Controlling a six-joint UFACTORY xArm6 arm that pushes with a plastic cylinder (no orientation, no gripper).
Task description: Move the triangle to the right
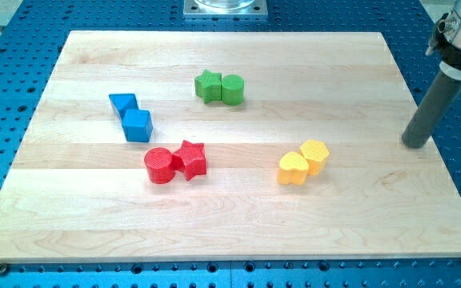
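Observation:
The blue triangle [122, 103] lies at the board's left, touching a blue cube [138, 126] just below and to its right. My tip [414, 145] stands at the board's right edge, far to the right of the triangle and apart from every block. The nearest blocks to the tip are the yellow ones.
A green star [207, 86] and green cylinder [233, 90] touch at top centre. A red cylinder [158, 166] and red star [191, 158] touch at lower centre. A yellow heart [293, 169] and yellow hexagon [314, 154] touch at right of centre. The wooden board [358, 224] lies on a blue perforated table.

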